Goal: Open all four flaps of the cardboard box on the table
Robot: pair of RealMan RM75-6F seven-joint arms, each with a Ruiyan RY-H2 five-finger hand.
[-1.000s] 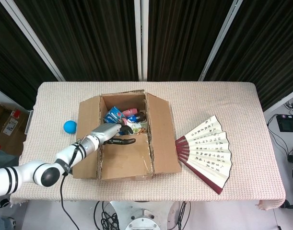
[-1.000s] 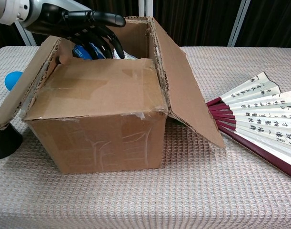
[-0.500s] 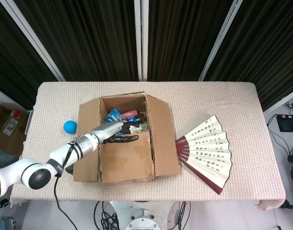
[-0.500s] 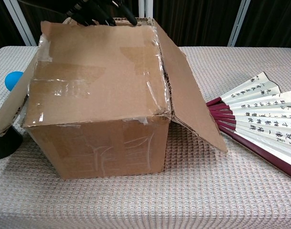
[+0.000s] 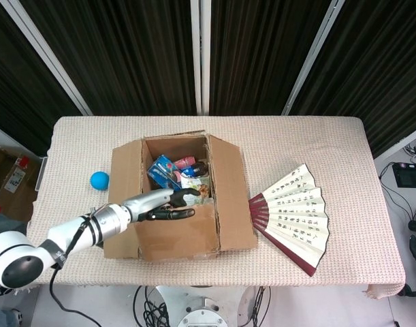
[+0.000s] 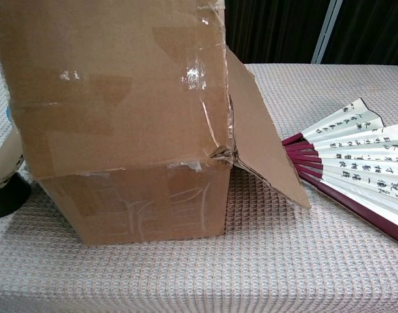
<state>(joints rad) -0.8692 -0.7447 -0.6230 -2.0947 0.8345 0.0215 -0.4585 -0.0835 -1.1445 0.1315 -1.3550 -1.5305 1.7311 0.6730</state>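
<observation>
The cardboard box (image 5: 177,197) stands mid-table with its left flap (image 5: 124,178) and right flap (image 5: 231,194) folded outward and the short far flap (image 5: 175,135) upright. My left hand (image 5: 168,205) reaches in from the left, fingers apart, and touches the top edge and inner face of the near flap (image 5: 182,230), without closing around it. In the chest view that near flap (image 6: 114,85) stands upright above the front wall (image 6: 133,205) and hides the hand. The right flap (image 6: 264,156) slopes down to the table. My right hand shows in neither view.
Inside the box lie a blue packet (image 5: 163,170), a pink bottle (image 5: 185,162) and a white bag (image 5: 194,182). An open paper fan (image 5: 293,214) lies right of the box, close to the right flap. A blue ball (image 5: 99,180) sits left of it.
The near flap has swung up from lying flat over the opening to standing upright. My left hand has drawn back toward the front with it.
</observation>
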